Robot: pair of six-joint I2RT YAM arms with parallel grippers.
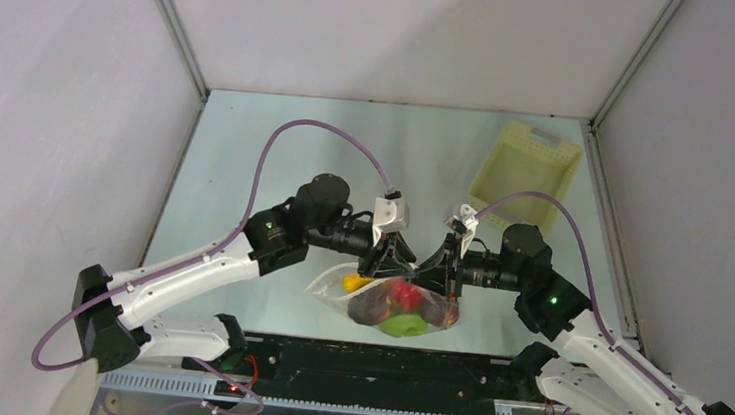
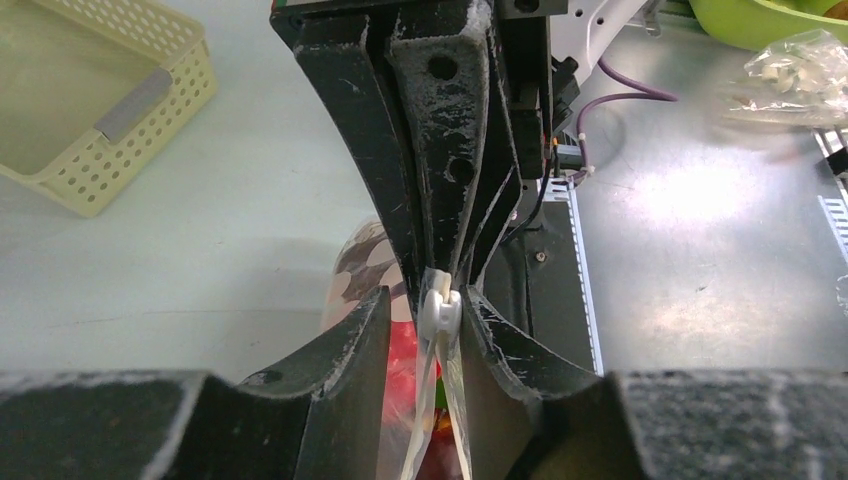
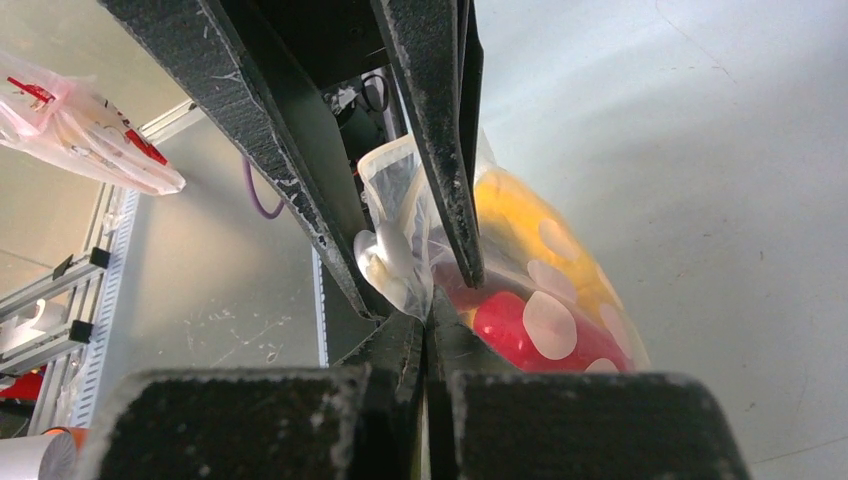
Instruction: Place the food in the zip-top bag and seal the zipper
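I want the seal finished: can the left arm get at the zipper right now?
Probably yes: the left tool straddles the zipper with nothing between them, while the right tool pins the zip-top bag.

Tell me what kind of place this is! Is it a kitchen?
Probably not a kitchen: it looks like a robot test booth. Plain grey walls box in a table, a left arm and a right arm are bolted at its near edge, and the clear bag holds toy food.
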